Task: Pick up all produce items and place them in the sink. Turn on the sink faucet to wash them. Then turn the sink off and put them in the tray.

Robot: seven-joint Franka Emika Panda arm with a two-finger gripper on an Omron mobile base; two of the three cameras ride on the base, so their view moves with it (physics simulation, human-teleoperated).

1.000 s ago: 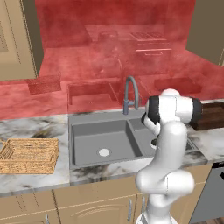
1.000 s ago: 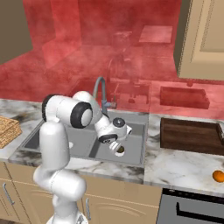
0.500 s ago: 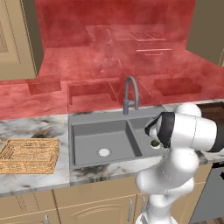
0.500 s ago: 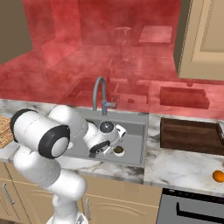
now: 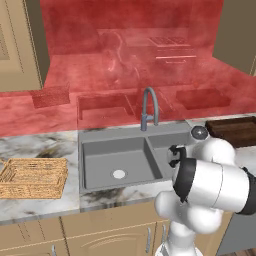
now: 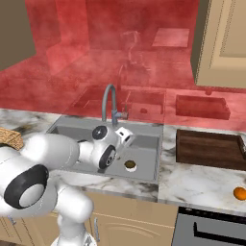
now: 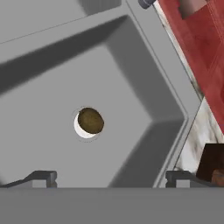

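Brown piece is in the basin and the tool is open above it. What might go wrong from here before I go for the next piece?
1. The dark olive-brown round piece sits on the pale drain of the grey sink; it may block draining during the wash.
2. The bright orange round piece lies near the marble counter's front edge; a clumsy approach might nudge it off.
3. The open tool hangs above the basin; swinging sideways may clip the grey-blue gooseneck faucet.

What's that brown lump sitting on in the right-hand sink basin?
The olive-brown produce piece rests on the round pale drain of the sink's right basin, covering most of it. Only a pale crescent shows; the drain's middle is hidden beneath it.
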